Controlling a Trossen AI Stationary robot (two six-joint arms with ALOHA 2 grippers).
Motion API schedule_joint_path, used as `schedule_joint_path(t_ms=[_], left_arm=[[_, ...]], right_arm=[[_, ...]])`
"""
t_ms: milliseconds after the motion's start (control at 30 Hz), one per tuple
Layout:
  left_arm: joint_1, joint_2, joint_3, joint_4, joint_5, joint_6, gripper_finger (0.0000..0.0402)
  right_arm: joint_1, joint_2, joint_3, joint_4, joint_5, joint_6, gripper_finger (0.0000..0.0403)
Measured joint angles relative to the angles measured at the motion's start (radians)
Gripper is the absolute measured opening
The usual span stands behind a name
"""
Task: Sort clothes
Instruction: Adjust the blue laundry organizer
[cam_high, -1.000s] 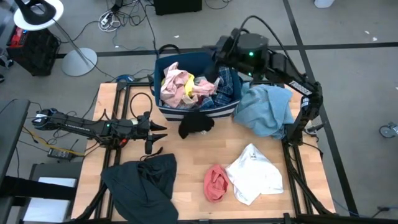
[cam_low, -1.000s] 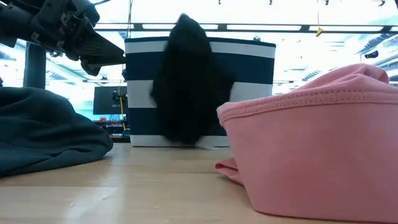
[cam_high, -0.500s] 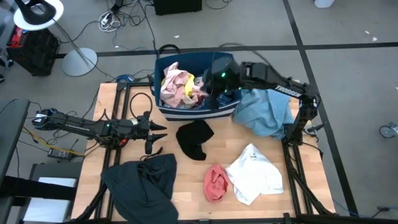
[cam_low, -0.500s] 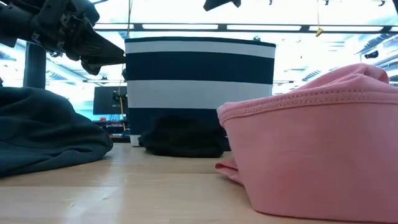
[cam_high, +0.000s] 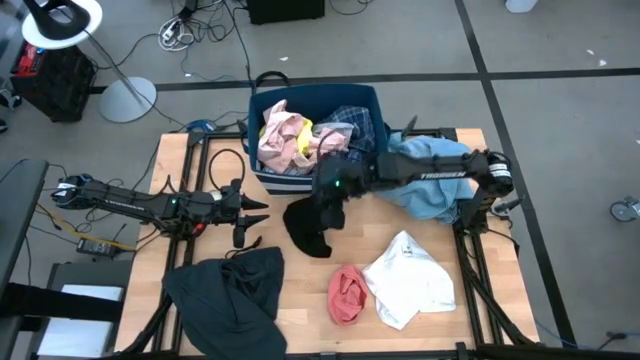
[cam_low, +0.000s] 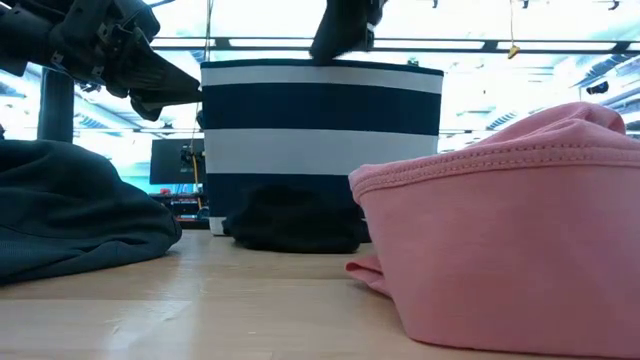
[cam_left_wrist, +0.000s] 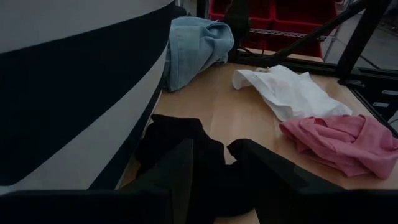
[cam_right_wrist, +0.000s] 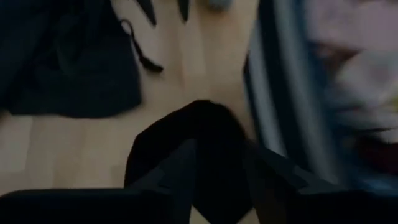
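My right gripper (cam_high: 328, 192) hangs above the black garment (cam_high: 312, 224), its fingers parted and holding nothing. That garment lies crumpled on the table, touching the bin (cam_high: 262, 110) wall at its 6 o'clock. My left gripper (cam_high: 250, 210) waits at 9 o'clock, fingers apart, empty. I judge sorting partly done: dark grey, pink, white and light blue items lie out; pink, yellow and plaid remain binned.

bare wood lies open between the black garment (cam_high: 310, 226) and left claw (cam_high: 262, 211); the bin (cam_high: 300, 180) blocks behind.
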Motion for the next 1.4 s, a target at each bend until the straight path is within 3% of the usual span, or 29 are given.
schedule_joint_path(t_ms=[167,333,467,600,867,1233,1400], left_arm=[[0.0,0.0,0.0,0.0,0.0,-0.002,0.0145],[0.0,0.0,0.0,0.007,0.001,-0.002,0.0145],[0.0,0.0,0.0,0.007,0.001,-0.002,0.0145],[0.0,0.0,0.0,0.006,0.006,-0.002,0.0145],[0.0,0.0,0.0,0.006,0.005,-0.002,0.0145],[0.0,0.0,0.0,0.008,0.004,-0.002,0.0145],[0.0,0.0,0.0,0.014,0.003,-0.002,0.0145]], right_arm=[[0.048,-0.013,-0.21,0.236,0.047,0.015,0.0174],[0.109,-0.011,-0.375,0.484,0.201,-0.002,0.0211],[0.152,0.015,-0.405,0.478,0.297,-0.05,0.0232],[0.175,-0.029,-0.343,0.509,0.402,-0.093,0.0244],[0.194,-0.1,-0.292,0.499,0.416,-0.127,0.024],[0.196,-0.154,-0.296,0.355,0.432,-0.12,0.0235],[0.092,-0.144,-0.296,0.265,0.498,-0.308,0.0231]])
